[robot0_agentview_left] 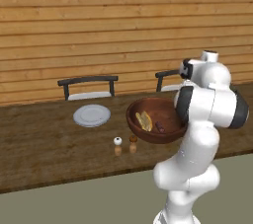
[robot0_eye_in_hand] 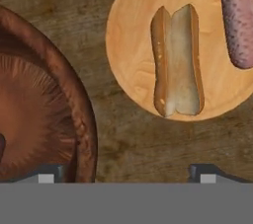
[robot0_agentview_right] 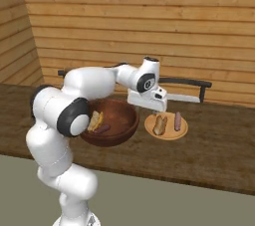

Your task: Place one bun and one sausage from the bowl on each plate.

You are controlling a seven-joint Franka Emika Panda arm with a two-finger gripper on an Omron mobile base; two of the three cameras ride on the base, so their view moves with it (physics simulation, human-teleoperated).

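**Hand between bowl and filled plate, second plate far along the tabletop**

Wooden plank walls back a long dark tabletop point(robot0_agentview_left: 44, 144) with two chairs behind its far edge. On it stands the bowl point(robot0_agentview_right: 117, 120), which holds one bun point(robot0_agentview_left: 144, 120) and one sausage point(robot0_agentview_left: 160, 127) lying side by side. Just beside the bowl, toward the right end of the tabletop, a tan plate point(robot0_agentview_right: 166, 129) carries a second bun point(robot0_eye_in_hand: 178, 60) and a second sausage point(robot0_eye_in_hand: 238, 18), both lying roughly parallel, their long axes pointing toward the far edge.

The hand point(robot0_eye_in_hand: 127, 174) hovers over the strip of bare wood between bowl and tan plate, fingers spread wide apart and holding nothing.

A pale grey plate point(robot0_agentview_left: 92, 115) sits bare, well apart from the bowl on its other side, past the two small shakers point(robot0_agentview_left: 125, 145). Judging by this, one plate is served and the next pick lies in the bowl, so the hand must cross the near rim, then carry food over the opposite rim to reach the grey plate.
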